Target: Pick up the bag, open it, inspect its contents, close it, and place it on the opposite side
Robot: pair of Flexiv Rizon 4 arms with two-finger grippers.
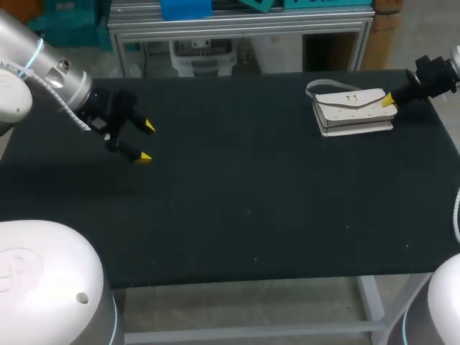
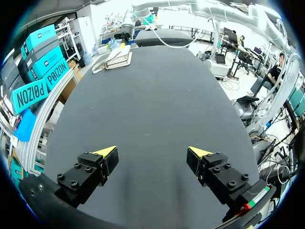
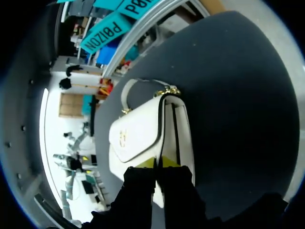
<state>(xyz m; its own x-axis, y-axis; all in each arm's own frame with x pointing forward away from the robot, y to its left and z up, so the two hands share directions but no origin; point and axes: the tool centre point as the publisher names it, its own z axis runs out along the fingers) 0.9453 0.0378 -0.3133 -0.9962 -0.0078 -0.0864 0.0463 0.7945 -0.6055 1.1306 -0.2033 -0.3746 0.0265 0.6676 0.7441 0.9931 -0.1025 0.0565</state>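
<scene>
The white rectangular flap handbag (image 1: 353,109) lies flat on the black tabletop (image 1: 251,208), at the far right, flap side up. The right gripper (image 1: 389,99) is at its right end. Its jaws stand almost together, clamped on the thin edge of the front panel there, just below the flap. The left gripper (image 1: 146,142) hangs over the left side, well apart from the handbag, jaws wide apart and empty.

Risks:
- The hold is narrow and at one end, so on lifting the handbag is likely to swing or slip free.
- If only the front panel is held, the flap may open early and the body may drop.
- The pale shoulder strap (image 1: 321,85), looped behind the handbag, may snag.
- The left gripper stands over the destination side, in the transfer path.
</scene>
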